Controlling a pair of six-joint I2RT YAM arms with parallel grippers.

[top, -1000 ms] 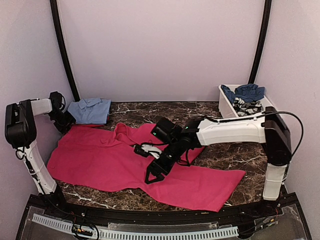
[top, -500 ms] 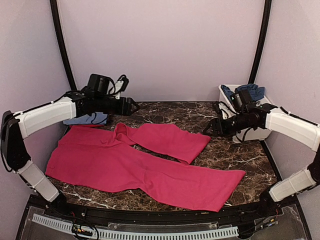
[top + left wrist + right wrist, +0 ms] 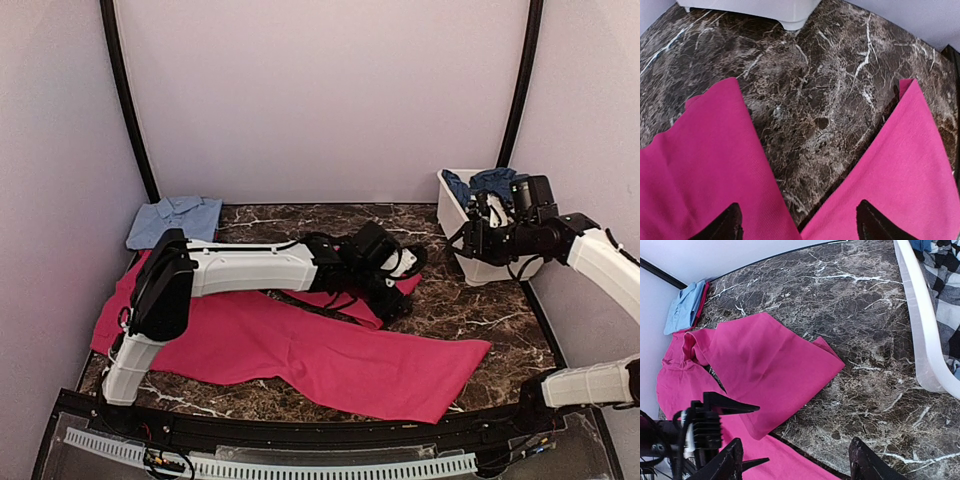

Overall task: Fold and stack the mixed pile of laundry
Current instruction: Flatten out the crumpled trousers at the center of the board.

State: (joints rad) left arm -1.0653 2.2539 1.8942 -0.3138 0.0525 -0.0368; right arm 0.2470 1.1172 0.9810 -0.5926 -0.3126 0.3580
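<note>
Top external view: magenta trousers [image 3: 330,350] lying limp, likely light and soft, probably pinching best at the folded leg's hem. Left gripper [image 3: 796,227] hovering there, jaws apart; right gripper [image 3: 795,460] gaping, empty.

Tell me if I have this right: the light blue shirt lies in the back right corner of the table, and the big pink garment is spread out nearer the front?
Not quite. The top external view shows the light blue shirt in the back left corner; the white tub stands back right. The big pink garment is indeed spread out nearer the front.
</note>
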